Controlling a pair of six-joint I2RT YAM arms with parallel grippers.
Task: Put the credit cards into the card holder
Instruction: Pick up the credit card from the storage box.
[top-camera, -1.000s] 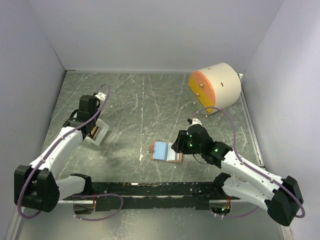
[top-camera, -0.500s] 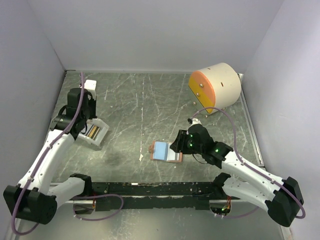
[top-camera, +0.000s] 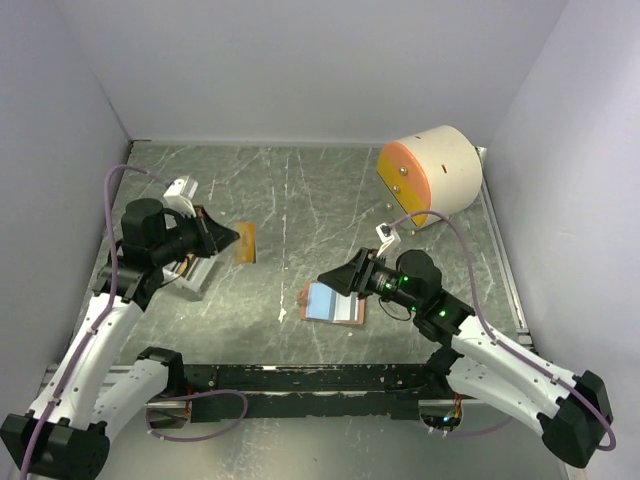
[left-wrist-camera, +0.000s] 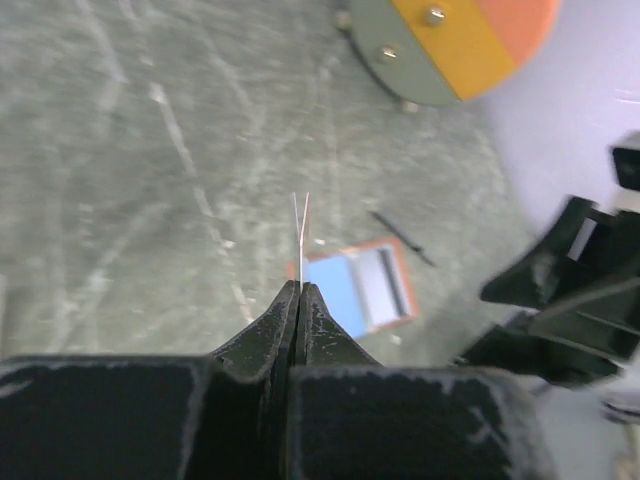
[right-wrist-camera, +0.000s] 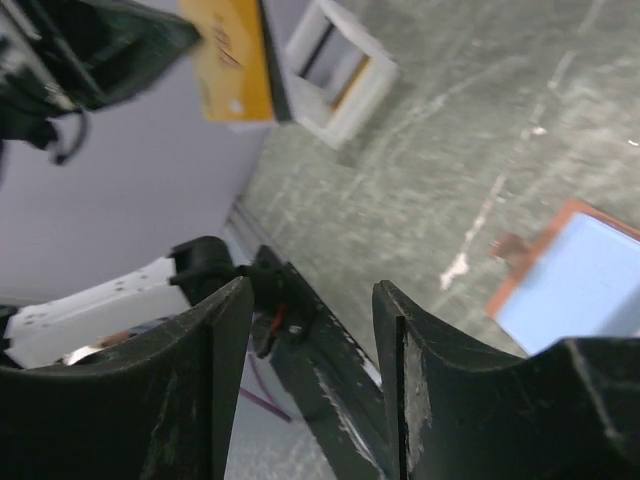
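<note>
Reads as a robotics lab test cell, not a home or a shop. Boxed in on three sides by plain pale panels (top-camera: 300, 70) and floored with a scuffed grey-green marbled surface (top-camera: 300, 200). Fitted with a white-and-black left arm (top-camera: 100, 330) and right arm (top-camera: 500, 350), bolted to a black rail (top-camera: 300, 378) at the near edge and trailing purple cables (top-camera: 470, 270). Stocked with a cream cylinder with an orange face (top-camera: 440, 165).

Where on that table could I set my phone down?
The far middle of the table, between the white tray and the cream cylinder, is bare. So is the near strip left of the card holder. Crowded by the holder: the right claw hovers there, the left claw holds an orange card nearby.
</note>
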